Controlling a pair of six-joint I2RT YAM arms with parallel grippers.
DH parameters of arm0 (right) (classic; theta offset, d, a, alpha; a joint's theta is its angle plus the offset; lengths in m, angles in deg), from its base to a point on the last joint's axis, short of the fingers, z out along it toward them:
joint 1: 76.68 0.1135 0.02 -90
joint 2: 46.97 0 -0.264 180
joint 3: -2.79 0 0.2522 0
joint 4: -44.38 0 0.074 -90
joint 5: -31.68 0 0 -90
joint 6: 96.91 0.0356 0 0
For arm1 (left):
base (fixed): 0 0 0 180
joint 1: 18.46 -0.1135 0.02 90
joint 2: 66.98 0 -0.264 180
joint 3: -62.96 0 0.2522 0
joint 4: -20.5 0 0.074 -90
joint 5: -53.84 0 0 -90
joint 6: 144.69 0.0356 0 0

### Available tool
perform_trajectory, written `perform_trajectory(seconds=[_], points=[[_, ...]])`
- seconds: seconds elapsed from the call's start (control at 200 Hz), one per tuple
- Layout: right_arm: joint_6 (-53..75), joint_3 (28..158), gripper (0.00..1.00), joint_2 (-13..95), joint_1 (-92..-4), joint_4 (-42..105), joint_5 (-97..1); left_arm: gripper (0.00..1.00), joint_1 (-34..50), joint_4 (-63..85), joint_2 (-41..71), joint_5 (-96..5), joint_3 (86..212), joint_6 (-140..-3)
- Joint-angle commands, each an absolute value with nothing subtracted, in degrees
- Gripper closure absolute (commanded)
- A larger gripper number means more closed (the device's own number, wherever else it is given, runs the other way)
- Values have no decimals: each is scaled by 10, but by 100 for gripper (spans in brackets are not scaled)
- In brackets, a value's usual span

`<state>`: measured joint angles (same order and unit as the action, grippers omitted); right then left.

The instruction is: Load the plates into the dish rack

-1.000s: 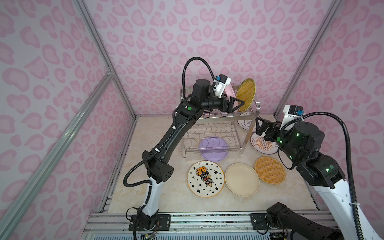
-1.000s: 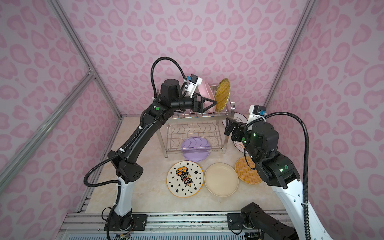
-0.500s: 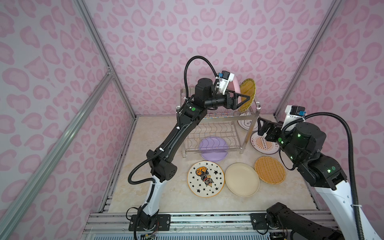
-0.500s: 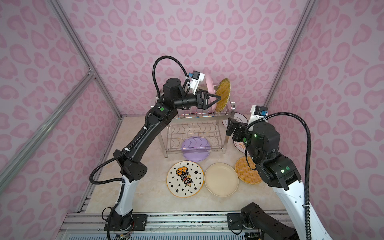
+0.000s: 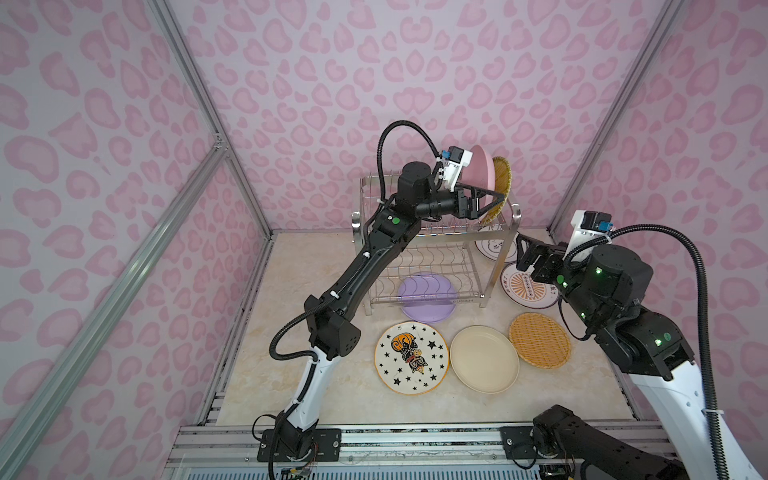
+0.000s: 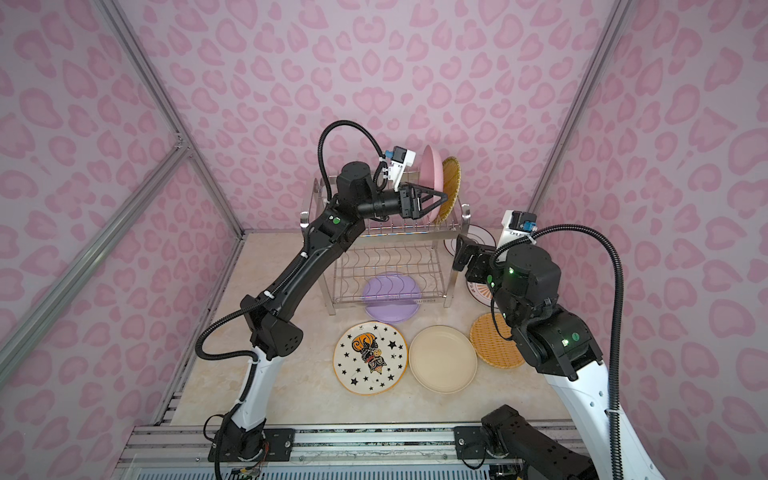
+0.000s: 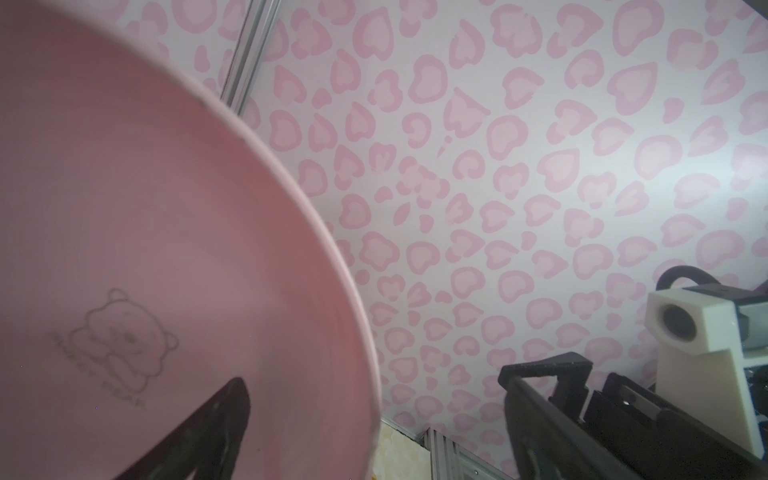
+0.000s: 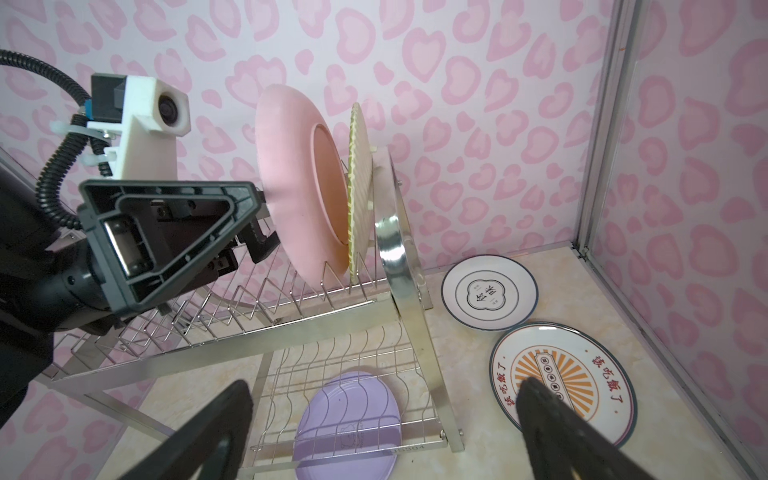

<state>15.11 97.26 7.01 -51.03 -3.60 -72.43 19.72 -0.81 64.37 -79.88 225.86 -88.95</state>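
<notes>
The steel dish rack point(image 5: 436, 232) point(image 8: 399, 232) stands at the back of the table. A pink plate point(image 5: 482, 170) point(image 8: 291, 187) point(image 7: 145, 249) and a wicker plate point(image 5: 501, 178) point(image 8: 359, 187) stand on edge at the right end of its top tier. My left gripper point(image 5: 494, 203) point(image 6: 440, 203) point(image 7: 372, 378) is open, its fingers straddling the pink plate's edge without pressing it. My right gripper point(image 5: 521, 251) point(image 8: 386, 386) is open and empty, right of the rack. A lilac plate point(image 5: 428, 297) point(image 8: 349, 419) lies flat on the table under the lower tier.
On the table lie a star-patterned plate point(image 5: 411, 357), a cream plate point(image 5: 484, 359), a second wicker plate point(image 5: 539, 340) and two printed plates point(image 8: 490, 297) point(image 8: 582, 374) right of the rack. Pink walls with metal posts close in the back and sides.
My left gripper has moved right along the rack's top tier, still open. The pink plate now stands closer to the wicker plate. The right arm has hardly moved.
</notes>
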Motion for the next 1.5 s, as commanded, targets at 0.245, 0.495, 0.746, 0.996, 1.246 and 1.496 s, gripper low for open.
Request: perform_trajectory(seconds=[0.245, 0.495, 0.746, 0.996, 1.246, 1.496], points=[[154, 991, 1, 84, -512, -9, -698, 3, 191, 1, 590, -779, 2207, -870], [156, 987, 1, 77, -513, -15, -700, 3, 177, -1, 585, -783, 2207, -888], [162, 964, 1, 43, -512, -31, -697, 2, 176, -60, 496, -750, 2170, -844], [179, 876, 1, -24, -513, -51, -683, 2, 189, -35, 223, -640, 1858, -786], [190, 823, 1, -46, -512, -75, -637, 3, 202, -59, -48, -508, 1552, -812], [207, 783, 1, -83, -513, -105, -698, 3, 202, -206, -230, -400, 1392, -858]])
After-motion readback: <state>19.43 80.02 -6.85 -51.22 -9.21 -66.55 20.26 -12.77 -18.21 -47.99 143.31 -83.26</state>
